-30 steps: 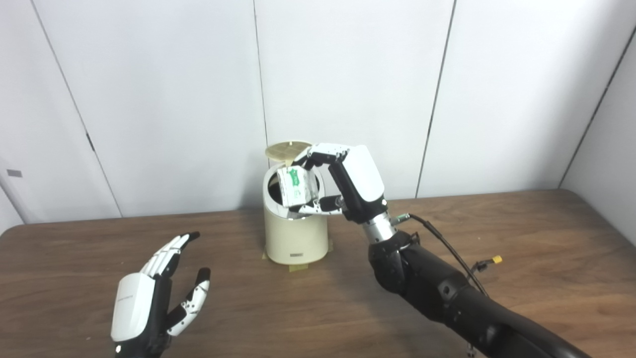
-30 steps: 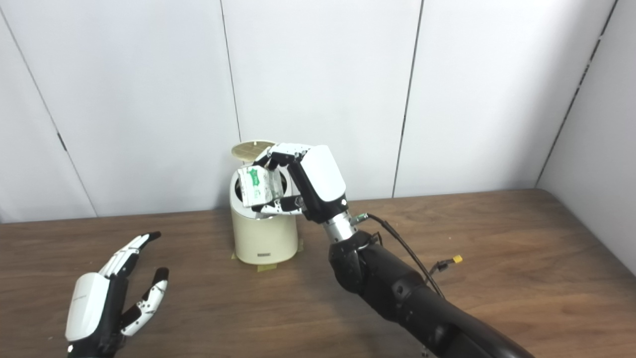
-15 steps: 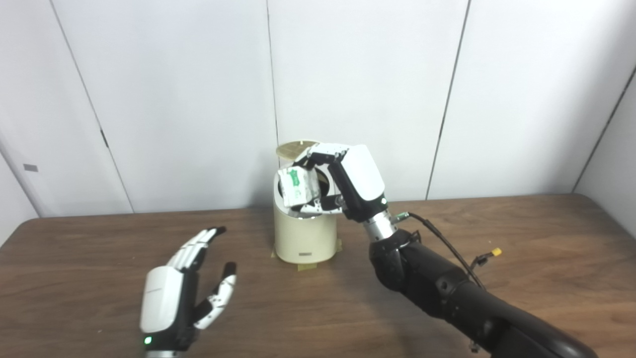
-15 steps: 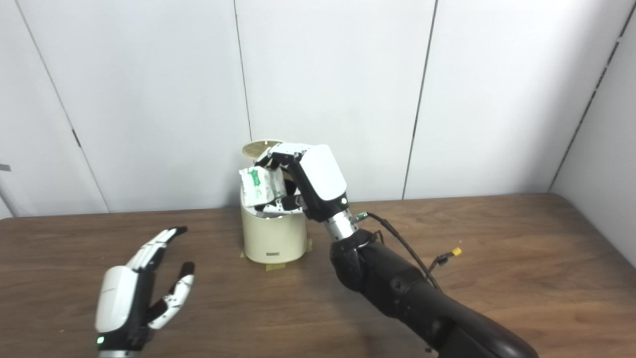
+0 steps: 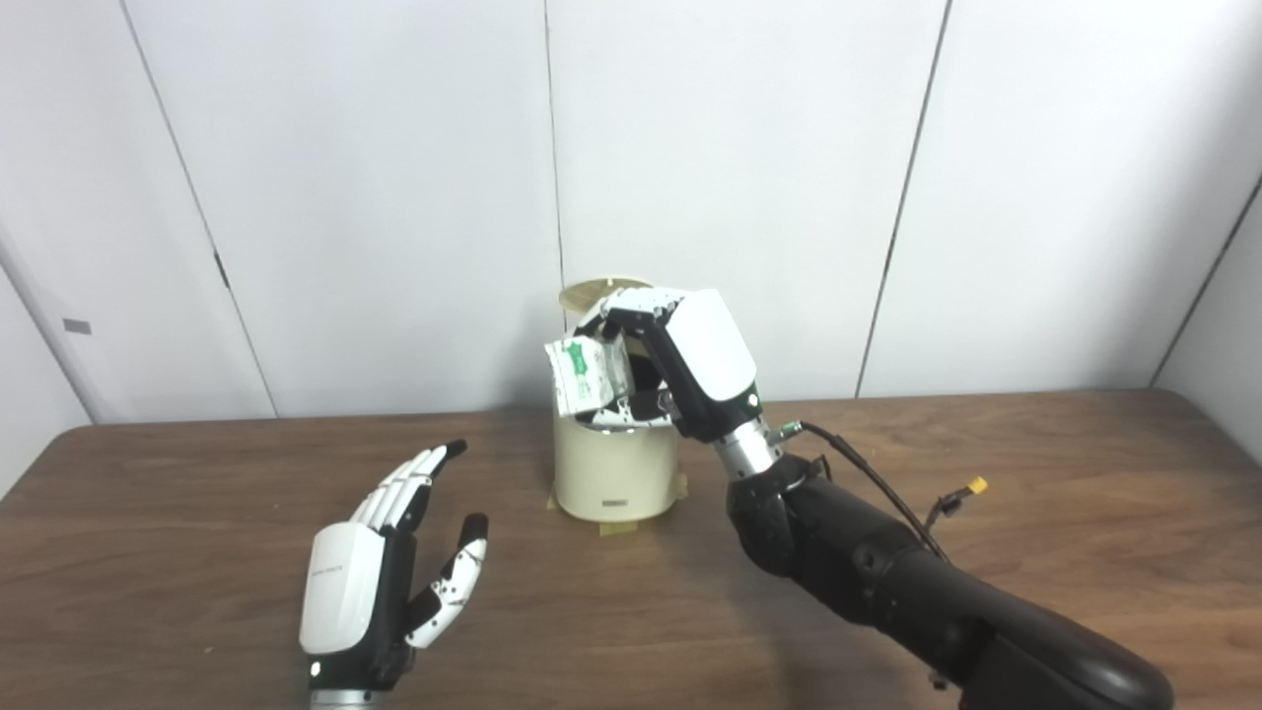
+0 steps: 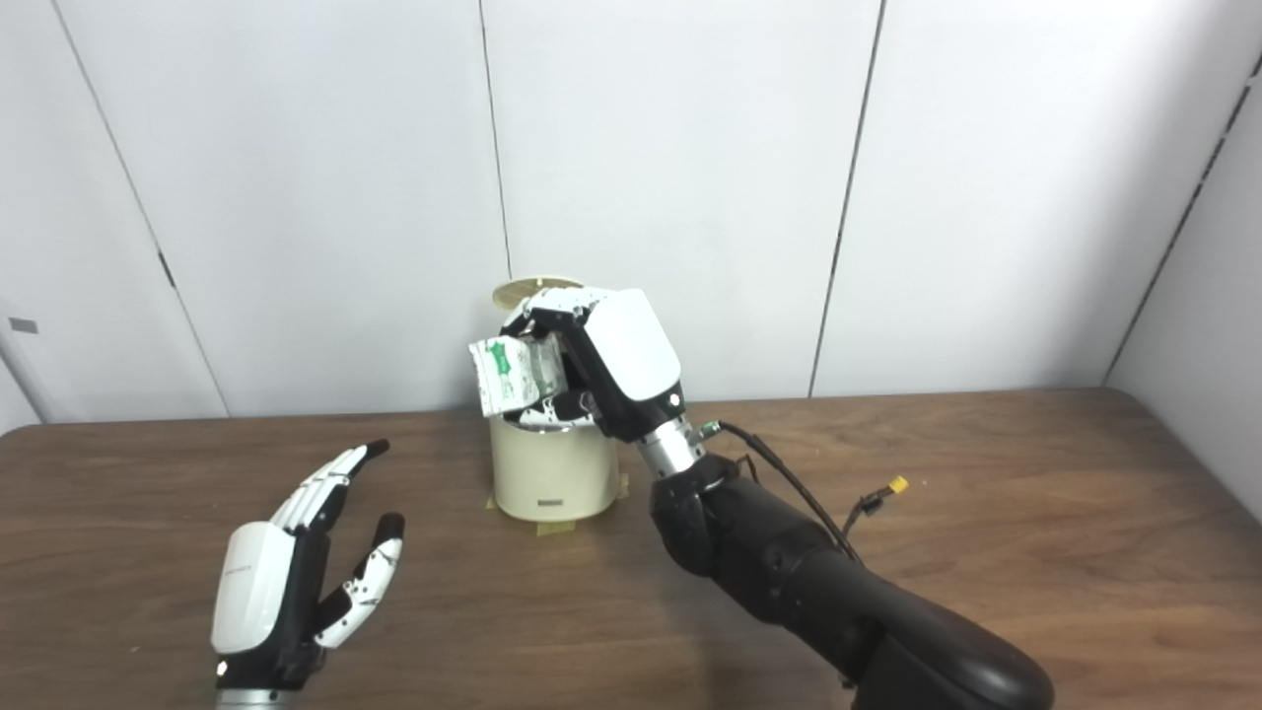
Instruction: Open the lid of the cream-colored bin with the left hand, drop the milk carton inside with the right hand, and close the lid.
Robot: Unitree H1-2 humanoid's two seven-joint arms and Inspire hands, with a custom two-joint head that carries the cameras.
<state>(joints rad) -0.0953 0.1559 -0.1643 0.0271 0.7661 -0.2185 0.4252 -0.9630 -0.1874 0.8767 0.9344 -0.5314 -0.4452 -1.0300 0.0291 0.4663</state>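
Note:
The cream-colored bin (image 5: 613, 471) stands at the back middle of the table with its round lid (image 5: 590, 293) tipped up behind it, so the mouth is open. My right hand (image 5: 680, 363) is shut on the white and green milk carton (image 5: 585, 374) and holds it over the bin's mouth, at its left rim. The carton also shows in the right eye view (image 6: 513, 374). My left hand (image 5: 380, 577) is open and empty above the table, front left of the bin, fingers pointing up and away.
The brown wooden table (image 5: 1035, 513) runs to white wall panels behind. Tape strips (image 5: 619, 528) lie at the bin's base. A black cable with a yellow plug (image 5: 976, 486) hangs from my right forearm over the table's right side.
The camera has turned left, shifting the whole picture right. My right hand still holds the carton over the bin, now a little more to the bin's left rim. My left hand has stayed open.

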